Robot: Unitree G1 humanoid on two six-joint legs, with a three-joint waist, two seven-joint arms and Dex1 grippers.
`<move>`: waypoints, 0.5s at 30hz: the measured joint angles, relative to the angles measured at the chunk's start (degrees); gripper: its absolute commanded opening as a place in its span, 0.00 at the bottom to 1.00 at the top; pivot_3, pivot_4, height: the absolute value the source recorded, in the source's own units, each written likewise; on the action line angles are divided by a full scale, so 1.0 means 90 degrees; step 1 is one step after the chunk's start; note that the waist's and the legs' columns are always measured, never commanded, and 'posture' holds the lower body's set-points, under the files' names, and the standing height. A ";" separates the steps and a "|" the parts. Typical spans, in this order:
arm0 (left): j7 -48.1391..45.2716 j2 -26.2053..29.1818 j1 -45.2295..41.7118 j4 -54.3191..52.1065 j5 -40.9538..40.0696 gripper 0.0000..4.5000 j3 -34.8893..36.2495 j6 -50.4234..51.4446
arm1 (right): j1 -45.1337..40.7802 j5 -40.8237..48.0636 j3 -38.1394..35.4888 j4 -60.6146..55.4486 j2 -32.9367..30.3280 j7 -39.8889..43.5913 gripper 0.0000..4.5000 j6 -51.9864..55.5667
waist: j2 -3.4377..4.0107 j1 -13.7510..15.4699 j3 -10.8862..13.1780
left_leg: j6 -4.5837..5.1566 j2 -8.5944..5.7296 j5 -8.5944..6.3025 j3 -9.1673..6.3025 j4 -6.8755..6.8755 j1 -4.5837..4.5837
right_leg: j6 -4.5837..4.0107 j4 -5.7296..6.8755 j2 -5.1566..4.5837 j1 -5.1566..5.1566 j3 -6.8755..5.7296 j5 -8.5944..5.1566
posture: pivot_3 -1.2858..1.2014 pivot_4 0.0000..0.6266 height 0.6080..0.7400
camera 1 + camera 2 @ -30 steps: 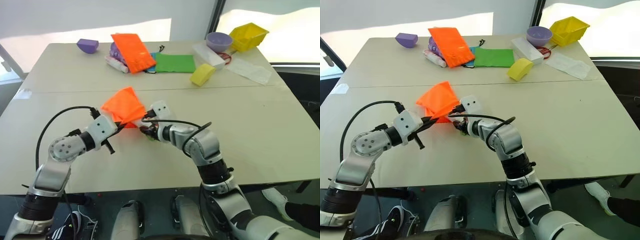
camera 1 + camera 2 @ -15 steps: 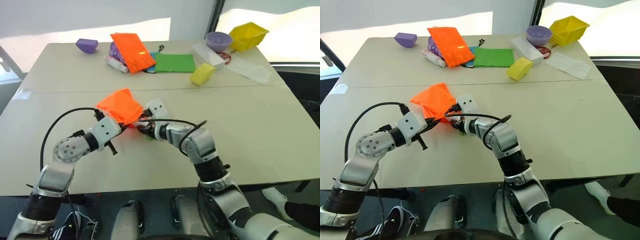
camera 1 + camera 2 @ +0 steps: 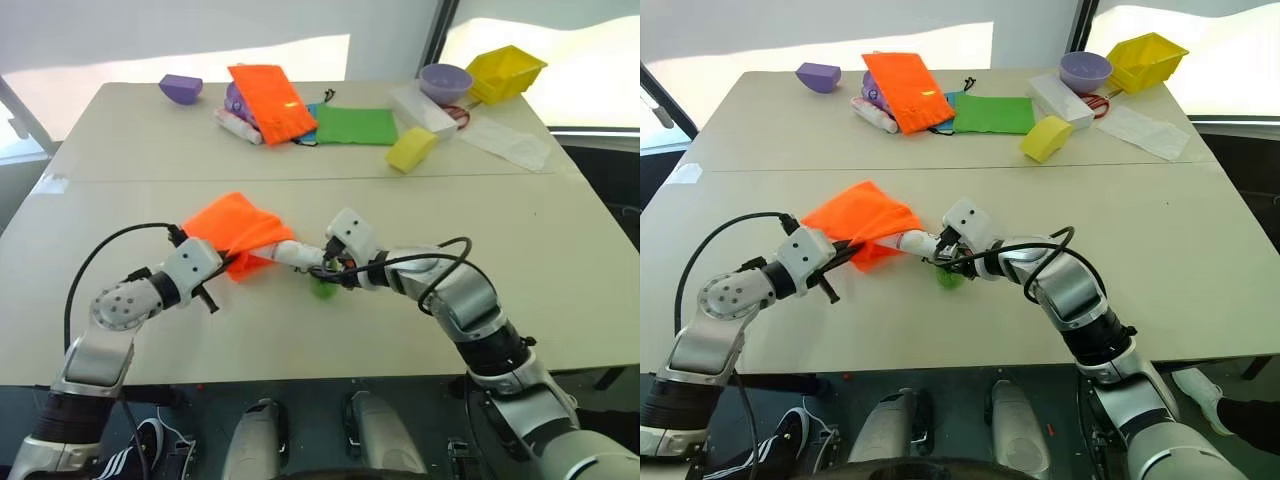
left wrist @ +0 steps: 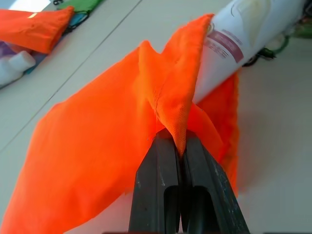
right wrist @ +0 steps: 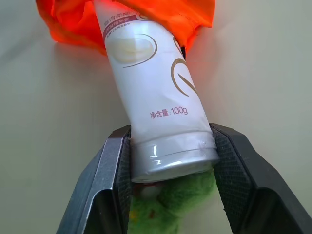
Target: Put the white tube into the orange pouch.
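Left hand (image 4: 179, 146): pinching a fold of the orange pouch (image 3: 235, 228) at its mouth, fingers pressed together on the fabric.
Right hand (image 5: 168, 156): clamping the cap end of the white tube (image 5: 151, 92) between its two fingers.
White tube: pointing into the pouch's opening, its far end already lying under the orange fabric.
Orange pouch: resting low on the near tabletop (image 3: 560, 230), a fuzzy lime-green object (image 3: 322, 288) sitting just below the right hand.
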 measured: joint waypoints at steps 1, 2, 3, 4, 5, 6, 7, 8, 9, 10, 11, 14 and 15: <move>0.0002 0.0001 -0.0009 0.0000 -0.0011 0.00 0.0010 -0.0006 | -0.0005 0.0000 -0.0012 -0.0035 -0.0066 0.0038 0.40 -0.0021 | 0.0000 0.0005 0.0000 | 0.0000 0.0000 0.0000 0.0000 0.0001 0.0000 | 0.0000 0.0000 0.0000 0.0001 0.0000 0.0000 | 0.52 0.24 1.00; 0.0003 -0.0001 -0.0040 0.0001 -0.0030 0.00 0.0014 -0.0006 | -0.0006 -0.0006 -0.0024 -0.0042 -0.0098 0.0081 0.40 -0.0061 | -0.0001 0.0010 0.0000 | 0.0000 0.0001 0.0000 -0.0001 0.0003 0.0000 | 0.0000 0.0000 0.0003 0.0001 -0.0001 0.0000 | 0.52 0.24 1.00; 0.0003 -0.0003 -0.0078 0.0000 -0.0050 0.00 0.0015 -0.0011 | -0.0006 0.0004 -0.0016 -0.0067 -0.0213 0.0190 0.40 -0.0110 | -0.0001 0.0020 0.0000 | 0.0000 0.0000 0.0000 0.0000 0.0003 0.0000 | 0.0000 0.0001 0.0004 0.0001 -0.0001 0.0000 | 0.52 0.24 1.00; 0.0003 -0.0003 -0.0114 0.0000 -0.0061 0.00 0.0014 -0.0019 | 0.0003 0.0045 -0.0013 -0.0157 -0.0428 0.0387 0.40 -0.0155 | 0.0000 0.0041 0.0000 | 0.0000 -0.0001 0.0000 0.0001 0.0005 0.0000 | 0.0000 0.0001 0.0008 0.0001 -0.0001 0.0000 | 0.52 0.24 1.00; 0.0003 -0.0003 -0.0122 -0.0001 -0.0073 0.00 0.0016 -0.0026 | 0.0034 0.0087 -0.0029 -0.0248 -0.0632 0.0581 0.40 -0.0236 | -0.0001 0.0053 0.0000 | 0.0000 -0.0001 0.0000 0.0003 0.0005 0.0000 | 0.0001 -0.0001 0.0009 0.0002 -0.0001 0.0000 | 0.52 0.24 1.00; 0.0000 -0.0004 -0.0119 -0.0008 -0.0087 0.00 0.0016 -0.0030 | 0.0125 0.0184 -0.0103 -0.0370 -0.0848 0.0815 0.40 -0.0348 | -0.0001 0.0068 0.0000 | 0.0001 -0.0001 0.0000 0.0003 0.0005 0.0000 | 0.0002 -0.0004 0.0010 0.0003 0.0000 -0.0001 | 0.52 0.24 1.00; -0.0001 -0.0002 -0.0098 -0.0010 -0.0101 0.00 0.0024 -0.0024 | 0.0229 0.0305 -0.0206 -0.0461 -0.0990 0.1022 0.40 -0.0437 | -0.0002 0.0101 0.0000 | 0.0001 -0.0001 0.0000 0.0005 0.0005 0.0000 | 0.0005 -0.0005 0.0011 0.0004 0.0000 -0.0002 | 0.52 0.24 1.00; -0.0008 -0.0004 -0.0091 -0.0023 -0.0133 0.00 0.0024 0.0002 | 0.0269 0.0380 -0.0294 -0.0468 -0.1012 0.1101 0.40 -0.0453 | -0.0003 0.0101 0.0000 | 0.0001 0.0003 0.0000 0.0010 0.0005 0.0001 | 0.0006 -0.0004 0.0016 0.0002 0.0005 -0.0002 | 0.52 0.24 1.00; -0.0044 -0.0005 -0.0073 -0.0085 -0.0241 0.00 0.0037 0.0077 | 0.0276 0.0416 -0.0355 -0.0464 -0.1008 0.1102 0.40 -0.0452 | -0.0003 0.0101 0.0000 | 0.0001 0.0005 0.0000 0.0012 0.0005 0.0001 | 0.0006 0.0000 0.0018 0.0000 0.0007 -0.0002 | 0.52 0.24 1.00; -0.0115 -0.0003 -0.0021 -0.0216 -0.0387 0.00 0.0064 0.0189 | 0.0276 0.0425 -0.0401 -0.0464 -0.1003 0.1070 0.40 -0.0446 | -0.0003 0.0105 0.0000 | 0.0001 0.0008 0.0000 0.0013 0.0005 0.0001 | 0.0006 0.0000 0.0020 0.0000 0.0007 -0.0002 | 0.52 0.24 1.00; -0.0244 0.0005 0.0062 -0.0413 -0.0603 0.00 0.0115 0.0368 | 0.0279 0.0434 -0.0450 -0.0468 -0.0982 0.1032 0.40 -0.0417 | -0.0003 0.0113 0.0000 | 0.0001 0.0012 0.0000 0.0013 0.0005 0.0002 | 0.0005 0.0002 0.0021 -0.0001 0.0007 -0.0002 | 0.52 0.24 1.00; -0.0613 0.0273 0.0326 -0.0894 -0.1025 0.00 0.0159 0.0850 | 0.0600 0.0633 -0.0510 -0.0782 -0.0995 0.1098 0.40 -0.0354 | -0.0003 0.0150 0.0000 | 0.0001 0.0022 0.0000 0.0009 0.0004 0.0002 | 0.0003 0.0003 0.0028 -0.0001 0.0006 -0.0003 | 0.52 0.24 1.00; -0.0686 0.0363 0.0345 -0.0978 -0.1085 0.00 0.0171 0.1002 | 0.0712 0.0781 -0.0537 -0.0859 -0.0991 0.1166 0.40 -0.0296 | -0.0003 0.0161 0.0001 | 0.0001 0.0023 0.0000 0.0009 0.0004 0.0002 | 0.0003 0.0003 0.0030 -0.0001 0.0006 -0.0003 | 0.52 0.24 1.00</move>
